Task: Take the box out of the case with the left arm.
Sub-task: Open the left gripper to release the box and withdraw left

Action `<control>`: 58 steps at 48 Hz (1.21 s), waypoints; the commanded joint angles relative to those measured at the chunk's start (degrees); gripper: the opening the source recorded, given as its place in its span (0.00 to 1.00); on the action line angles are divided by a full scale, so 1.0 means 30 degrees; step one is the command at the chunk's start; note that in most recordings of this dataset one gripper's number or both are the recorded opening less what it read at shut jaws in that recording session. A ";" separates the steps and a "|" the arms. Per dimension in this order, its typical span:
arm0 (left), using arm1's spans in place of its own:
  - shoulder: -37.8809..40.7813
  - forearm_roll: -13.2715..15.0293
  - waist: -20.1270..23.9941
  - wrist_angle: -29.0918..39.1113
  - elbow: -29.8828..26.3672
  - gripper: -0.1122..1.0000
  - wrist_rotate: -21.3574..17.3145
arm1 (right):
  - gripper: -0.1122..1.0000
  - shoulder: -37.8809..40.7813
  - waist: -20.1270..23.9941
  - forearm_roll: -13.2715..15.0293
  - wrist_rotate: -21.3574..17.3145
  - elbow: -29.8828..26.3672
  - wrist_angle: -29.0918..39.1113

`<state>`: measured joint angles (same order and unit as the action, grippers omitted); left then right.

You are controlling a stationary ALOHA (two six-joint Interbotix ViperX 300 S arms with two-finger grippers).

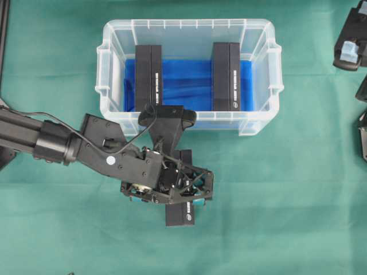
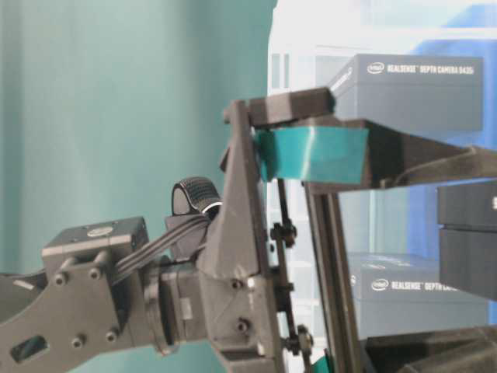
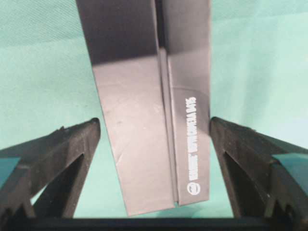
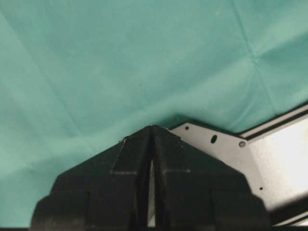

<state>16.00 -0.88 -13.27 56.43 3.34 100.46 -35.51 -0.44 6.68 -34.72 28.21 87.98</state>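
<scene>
Left fingers (image 1: 172,195) are standing wide apart w/ the black box (image 1: 180,216) lying flat on the green tabletop (image 1: 275,206) btwn them, not gripped. Just beyond, the clear case (image 1: 261,74) is holding two more boxes (image 1: 148,77) upright. Right fingers (image 4: 152,139) are sitting together, far off.

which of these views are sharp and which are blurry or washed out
Overhead view: evenly lit and sharp, the print on the boxes in the clear tub shows but is too small to read. Table-level view: left pincer soft and close, background behind the tub overexposed. Left wrist view: box slightly soft, shadow across its far end. Right wrist view: right pincer dark, metal plate glaring.
</scene>
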 commanded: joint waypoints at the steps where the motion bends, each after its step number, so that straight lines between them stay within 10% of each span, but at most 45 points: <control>1: -0.0586 -0.0059 0.0059 0.0059 -0.0410 0.94 -0.0029 | 0.10 -0.0059 0.0000 0.0029 -0.0029 -0.0410 -0.0059; 39: -0.1641 -0.0381 0.1260 0.8437 -0.7910 0.92 -0.1494 | 0.10 -0.0029 0.0000 0.0029 -0.0029 -0.0439 -0.0029; 58: -0.2168 -0.0498 0.1201 0.8818 -0.7412 0.92 -0.1465 | 0.10 -0.0029 0.0000 0.0029 0.0029 -0.0410 -0.0029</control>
<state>11.95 -2.20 -9.67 82.97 -18.46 96.06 -35.51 -0.44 6.68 -34.63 28.21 87.98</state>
